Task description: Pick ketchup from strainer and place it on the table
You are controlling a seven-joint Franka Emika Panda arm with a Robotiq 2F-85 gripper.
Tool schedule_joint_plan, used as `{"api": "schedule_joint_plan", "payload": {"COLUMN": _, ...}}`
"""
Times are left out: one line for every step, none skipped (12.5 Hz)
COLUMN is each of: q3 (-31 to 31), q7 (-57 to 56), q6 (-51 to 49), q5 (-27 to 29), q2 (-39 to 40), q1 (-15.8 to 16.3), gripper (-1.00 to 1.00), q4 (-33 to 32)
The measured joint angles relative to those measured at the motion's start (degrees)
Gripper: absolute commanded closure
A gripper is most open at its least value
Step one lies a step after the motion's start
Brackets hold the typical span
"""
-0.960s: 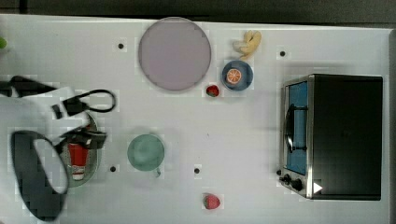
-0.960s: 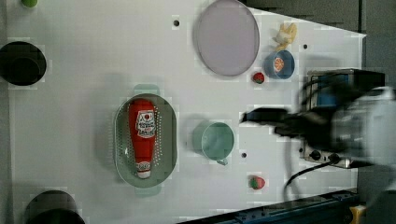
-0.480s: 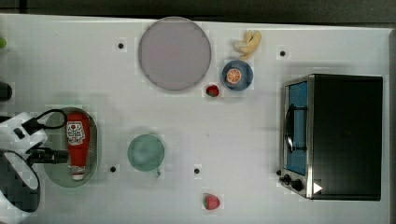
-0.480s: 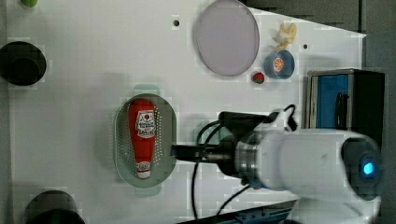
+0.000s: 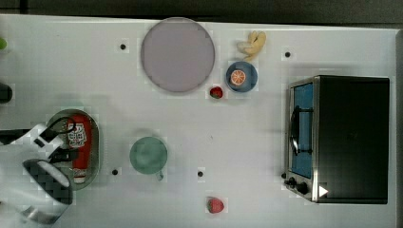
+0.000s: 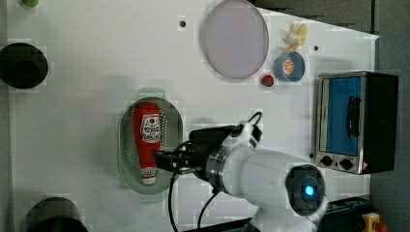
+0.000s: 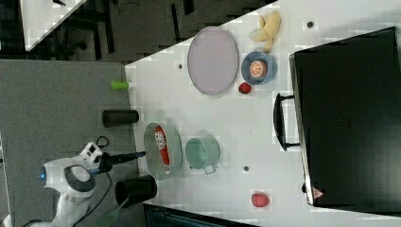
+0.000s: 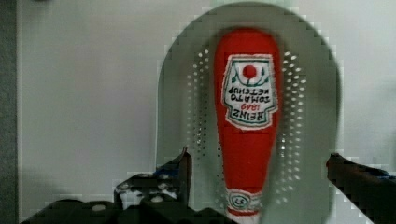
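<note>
Ketchup [image 8: 247, 126] is being seen lying flat inside the strainer [image 8: 317, 107], its long axis running along the strainer's length, with the white cap at the end nearest the arm. In the top view it sits at the left of the frame, below the middle, body [image 5: 79, 142] pointing toward the upper edge and cap toward the lower edge. In the left view the bottle [image 6: 148, 140] is lying left of centre within the oval basin [image 6: 126, 145].

The gripper [image 8: 257, 175] is being held wide open and nothing is being gripped. In the wrist view one finger [image 8: 180, 170] is showing on one side of the bottle's neck and the other on the far side, so the narrow lower part of the bottle is lying below the open jaws. The jaws are being presented across the bottle's long axis, which looks suited to a pinch on the neck. The fingers are not yet low enough to close.

Bare table [image 5: 247, 142] is lying to the right of the strainer in the top view, past a green cup [image 5: 148, 155].
</note>
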Motion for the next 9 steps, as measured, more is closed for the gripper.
{"api": "schedule_joint_plan", "payload": {"q3": -0.36, "q7": 0.0, "q6": 2.15, "q5": -0.67, "q2": 2.69, "q1": 0.01, "gripper": -1.0, "q4": -0.22}}
{"api": "schedule_joint_plan", "payload": {"q3": -0.81, "q7": 0.01, "q6": 3.97, "q5": -1.57, "q2": 5.22, "q1": -0.01, "gripper": -1.0, "q4": -0.45}}
{"api": "schedule_joint_plan", "payload": {"q3": -1.01, "q7": 0.23, "q6": 6.63, "q5": -1.75, "q2": 7.81, "q1": -0.18, "gripper": -1.0, "q4": -0.78}}
{"api": "schedule_joint_plan", "payload": {"q3": -1.09, "q7": 0.51, "q6": 8.92, "q5": -2.05, "q2": 10.74, "q1": -0.33, "gripper": -1.0, "q4": -0.9}}
{"api": "schedule_joint_plan", "payload": {"q3": -1.43, "q7": 0.53, "q6": 11.22, "q5": -2.19, "q2": 13.61, "q1": -0.33, "gripper": -1.0, "q4": -0.9}}
{"api": "schedule_joint_plan", "payload": {"q3": -2.04, "q7": 0.57, "q6": 12.39, "q5": -2.51, "q2": 15.93, "q1": -0.1, "gripper": -1.0, "q4": -1.12}}
{"api": "schedule_joint_plan", "payload": {"q3": -3.16, "q7": 0.59, "q6": 12.51, "q5": -3.25, "q2": 17.58, "q1": 0.47, "gripper": -1.0, "q4": -1.34}}
{"api": "schedule_joint_plan", "payload": {"q3": -4.2, "q7": 0.59, "q6": 12.51, "q5": -4.52, "q2": 18.59, "q1": 0.82, "gripper": -1.0, "q4": -1.57}}
{"api": "schedule_joint_plan", "payload": {"q3": -5.2, "q7": 0.59, "q6": 12.84, "q5": -4.84, "q2": 19.35, "q1": 1.07, "gripper": -1.0, "q4": -1.79}}
